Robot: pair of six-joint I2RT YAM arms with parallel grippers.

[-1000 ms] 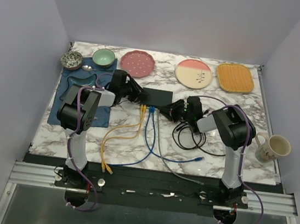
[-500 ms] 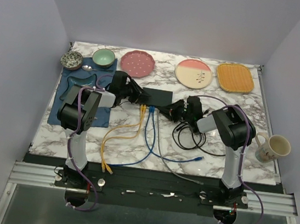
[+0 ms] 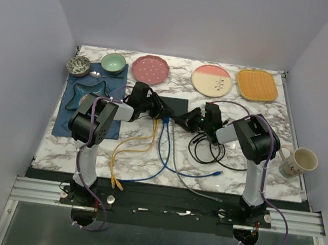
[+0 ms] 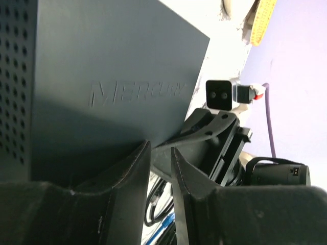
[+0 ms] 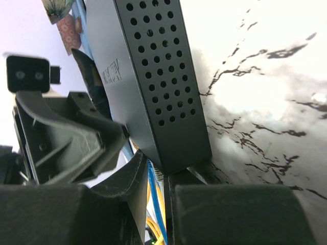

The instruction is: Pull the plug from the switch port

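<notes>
The switch [image 3: 172, 106] is a flat black box at the table's middle, with yellow [image 3: 140, 139], blue [image 3: 161, 149] and grey [image 3: 184, 176] cables plugged into its near edge. My left gripper [image 3: 156, 112] is at the middle of the switch's near edge by the blue plug. In the left wrist view the fingers [image 4: 127, 189] are partly open beside the switch's edge, with nothing between them. My right gripper [image 3: 186, 120] is at the near-right corner. In the right wrist view its fingers [image 5: 133, 189] have only a thin slit, tips against the switch's corner [image 5: 168, 117]. The ports are hidden.
A coil of black cable [image 3: 206, 149] lies right of the switch. Plates [image 3: 150, 69] [image 3: 212, 80], a woven mat [image 3: 256, 85], bowls [image 3: 113, 62] and a blue mat [image 3: 78, 108] line the back and left. A mug [image 3: 296, 162] stands at the right edge.
My left arm has swung right, bringing its gripper from the switch's left side to the middle of its near edge. The right arm and the switch have not moved.
</notes>
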